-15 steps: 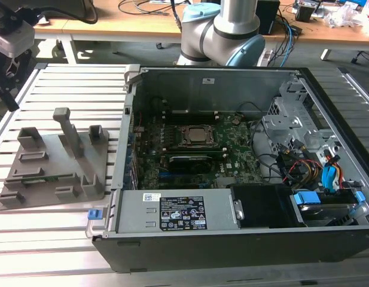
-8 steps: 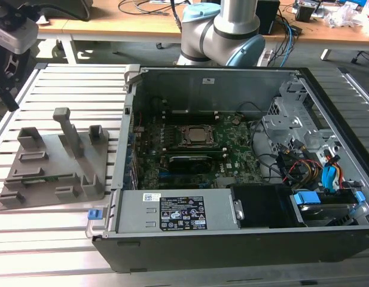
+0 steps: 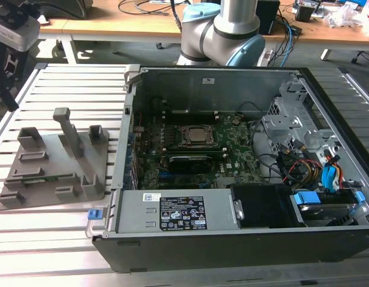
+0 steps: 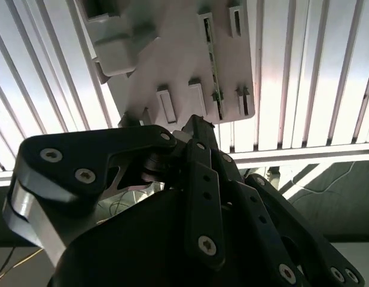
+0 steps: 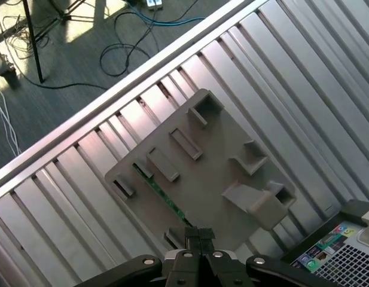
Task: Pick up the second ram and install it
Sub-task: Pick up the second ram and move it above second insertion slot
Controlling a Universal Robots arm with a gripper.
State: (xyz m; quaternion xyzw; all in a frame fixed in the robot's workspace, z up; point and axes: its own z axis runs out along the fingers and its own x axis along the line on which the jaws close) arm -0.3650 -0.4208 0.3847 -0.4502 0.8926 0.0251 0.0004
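Above the grey holder tray (image 5: 220, 173) on the slatted table (image 5: 292, 72), my tool (image 5: 199, 234) hangs with its fingers pressed together, gripping nothing. The second ram (image 5: 163, 197) sits on edge in a tray slot, down below my fingertips. The open computer case (image 3: 232, 149) stands beside the tray, on the exterior view's right.

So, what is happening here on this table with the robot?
One robot arm is working beside an open computer case. Its gripper, shut and holding nothing, hangs above the grey holder tray on the slatted table. The second ram, a thin green stick, lies in a slot of that tray and is not yet picked up. The motherboard lies exposed inside the case.
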